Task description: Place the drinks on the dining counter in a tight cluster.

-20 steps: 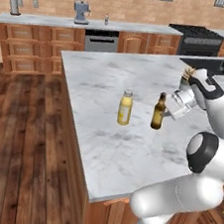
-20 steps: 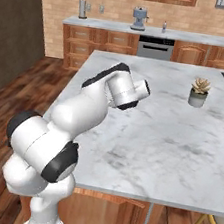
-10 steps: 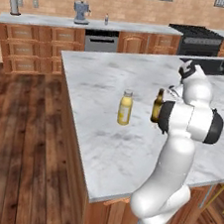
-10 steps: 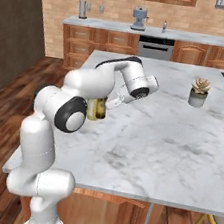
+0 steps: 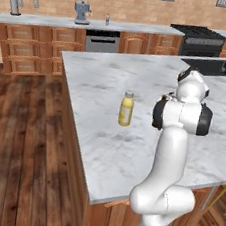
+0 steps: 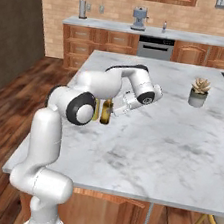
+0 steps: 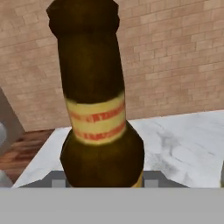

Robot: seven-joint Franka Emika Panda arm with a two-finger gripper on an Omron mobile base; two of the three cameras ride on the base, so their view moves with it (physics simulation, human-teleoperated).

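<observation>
Gripper (image 6: 115, 109) clamped on brown bottle (image 6: 106, 111), low on its body, hand view close up on neck and yellow-red label (image 7: 97, 120). Bottle upright on dining counter (image 6: 180, 144), near left edge in right view. Yellow bottle (image 5: 126, 109) upright on same counter, just beside brown one, not touching; left view shows gap. Potted plant (image 6: 199, 92) well apart, toward sink (image 5: 212, 66).

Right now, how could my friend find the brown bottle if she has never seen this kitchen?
Find the big white marble dining counter in the middle of the room. Near its left side, the robot's tool is shut on the brown bottle, which stands right beside a yellow bottle. It is the slim dark glass one, with a yellow and red label.
</observation>
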